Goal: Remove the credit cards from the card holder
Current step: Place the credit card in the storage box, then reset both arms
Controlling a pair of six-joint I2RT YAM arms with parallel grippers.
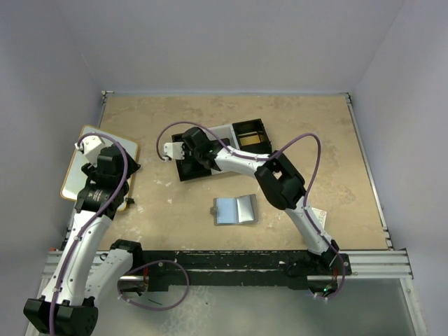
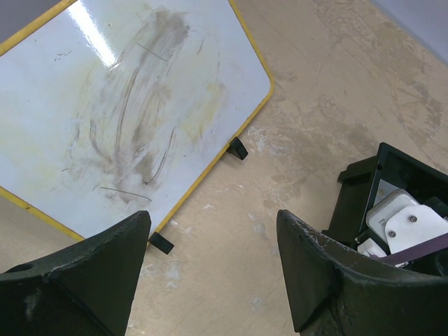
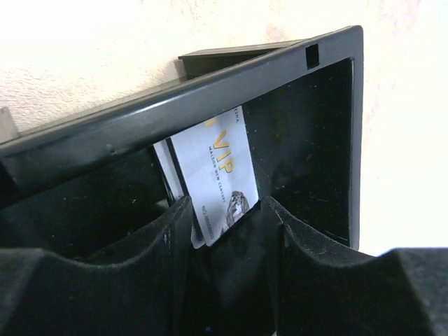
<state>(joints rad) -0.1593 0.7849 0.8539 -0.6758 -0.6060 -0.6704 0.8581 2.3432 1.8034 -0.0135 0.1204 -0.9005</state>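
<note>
The grey card holder (image 1: 234,209) lies unfolded on the table in front of the arms, pale inner face up, and neither gripper is near it. My right gripper (image 1: 183,155) reaches into the left compartment of the black-and-white tray (image 1: 250,123). In the right wrist view a white credit card (image 3: 220,168) with gold "VIP" lettering leans against the tray wall (image 3: 210,91), with the edge of another card behind it. My right gripper (image 3: 227,206) stands open, its jaws parted on either side of the card's lower end. My left gripper (image 2: 213,215) hangs open over bare table.
A yellow-rimmed whiteboard (image 1: 73,178) lies at the left edge under my left arm, smeared and shiny in the left wrist view (image 2: 119,105). The tray's corner (image 2: 357,196) and part of my right arm show at that view's right edge.
</note>
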